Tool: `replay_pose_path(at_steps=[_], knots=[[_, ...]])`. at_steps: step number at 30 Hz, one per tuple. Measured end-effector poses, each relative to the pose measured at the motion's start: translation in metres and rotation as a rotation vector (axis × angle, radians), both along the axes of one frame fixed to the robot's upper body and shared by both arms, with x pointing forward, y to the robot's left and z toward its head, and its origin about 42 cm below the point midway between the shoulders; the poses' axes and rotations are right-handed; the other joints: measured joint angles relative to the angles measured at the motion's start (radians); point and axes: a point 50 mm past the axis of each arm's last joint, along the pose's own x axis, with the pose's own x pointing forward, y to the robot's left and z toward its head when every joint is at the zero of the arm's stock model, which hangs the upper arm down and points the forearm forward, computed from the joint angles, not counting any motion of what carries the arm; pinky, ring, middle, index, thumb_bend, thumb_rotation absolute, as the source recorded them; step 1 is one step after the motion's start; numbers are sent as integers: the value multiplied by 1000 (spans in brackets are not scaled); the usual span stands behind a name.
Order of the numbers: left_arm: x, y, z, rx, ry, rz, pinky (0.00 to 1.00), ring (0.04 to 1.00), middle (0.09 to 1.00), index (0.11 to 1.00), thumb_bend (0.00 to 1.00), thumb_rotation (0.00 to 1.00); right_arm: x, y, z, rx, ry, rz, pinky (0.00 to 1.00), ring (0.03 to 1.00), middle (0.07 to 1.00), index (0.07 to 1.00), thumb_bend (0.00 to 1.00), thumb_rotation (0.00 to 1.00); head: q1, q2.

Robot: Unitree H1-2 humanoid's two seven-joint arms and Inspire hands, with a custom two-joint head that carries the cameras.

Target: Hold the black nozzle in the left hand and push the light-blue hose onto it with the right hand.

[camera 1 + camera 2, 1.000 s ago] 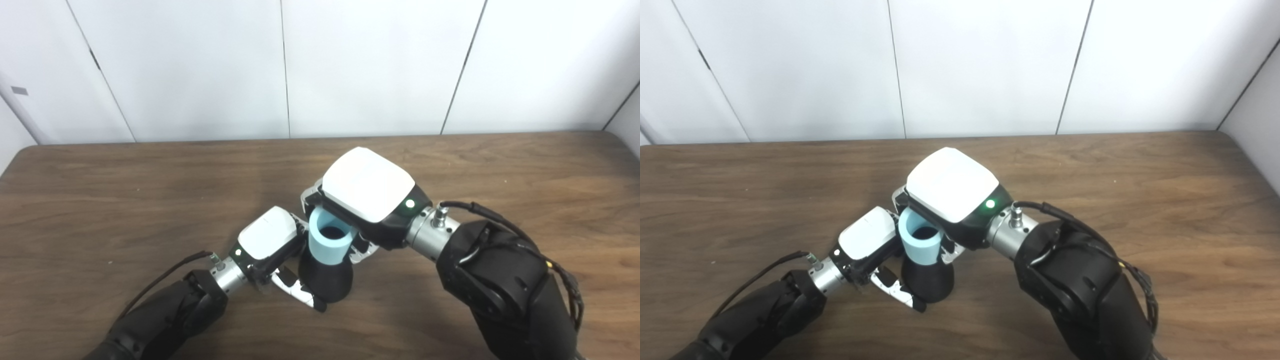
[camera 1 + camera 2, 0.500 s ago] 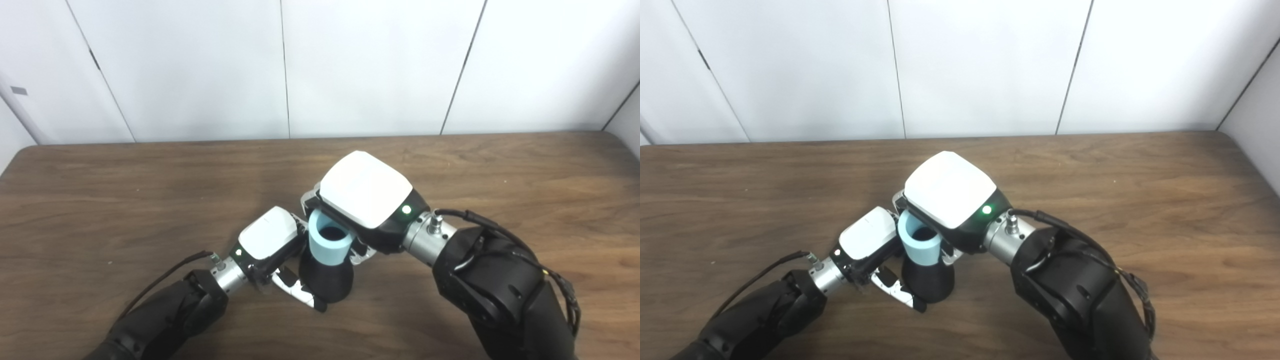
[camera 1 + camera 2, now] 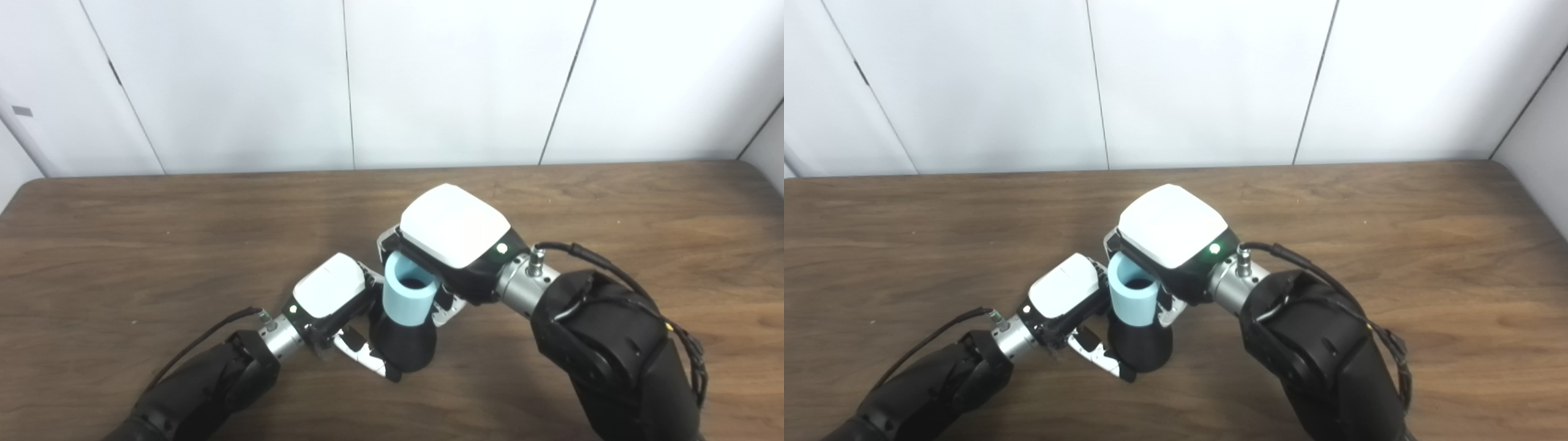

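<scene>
The black nozzle stands upright on the wooden table, flared at its base. My left hand is shut on it from the left, with fingers wrapped round the front of the base. The light-blue hose sits upright on top of the nozzle, its open end facing up. My right hand is shut on the hose from the right and behind, its white back covering most of its fingers. How deep the hose sits over the nozzle's neck is hidden.
White wall panels rise behind the table's far edge. My right forearm crosses the near right of the table, and my left forearm the near left.
The right hand and the hose have shifted slightly right, and the hose stands more upright on the nozzle. The left hand and nozzle have barely moved.
</scene>
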Motion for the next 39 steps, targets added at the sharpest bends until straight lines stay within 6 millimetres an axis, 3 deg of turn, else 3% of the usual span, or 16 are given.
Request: replay_pose_path(at_steps=[4,6,8,10,12,16,19,30,32,35,38,39], knots=[[0,0,0,0,0,0,172,233,390,499,515,0,1,1,2,-16,10,-6,157,216,468,477,530,0,-2,0],[0,0,0,0,0,1,167,226,450,485,522,0,1,3,2,-29,5,-8,179,241,429,482,527,0,0,-2],[0,0,0,0,-1,1,164,225,398,494,516,0,0,4,3,-42,0,-10,230,293,410,488,527,0,0,-2],[0,0,0,1,-2,0,178,242,406,498,517,0,-1,5,3,-50,-8,-13,252,308,400,489,527,0,0,-2],[0,0,0,1,-2,0,205,269,403,507,516,0,-3,7,3,-59,-17,-9,245,293,391,488,526,0,0,-2],[0,-1,0,2,-2,0,220,286,407,511,517,0,-9,7,-1,-73,-64,3,191,245,461,479,532,0,3,-3],[0,0,0,1,-1,1,194,256,393,505,515,0,-12,5,-6,-61,-102,13,161,220,468,478,533,0,3,-5],[0,1,0,3,-2,5,174,237,388,501,515,0,-16,0,-18,-12,-149,26,166,234,470,479,533,0,8,0],[0,1,0,3,-2,6,162,224,454,485,523,0,-16,0,-19,-6,-151,25,165,235,470,479,533,0,9,3],[0,1,0,3,-1,6,151,209,469,481,524,0,-15,0,-20,-3,-149,25,174,244,470,479,533,0,9,5],[0,1,0,3,-1,5,163,225,395,498,516,0,-15,0,-20,-2,-143,24,171,241,470,479,533,0,9,5],[0,1,0,3,0,5,159,220,440,487,521,0,-15,0,-20,-2,-139,23,168,240,470,479,533,0,9,5]])
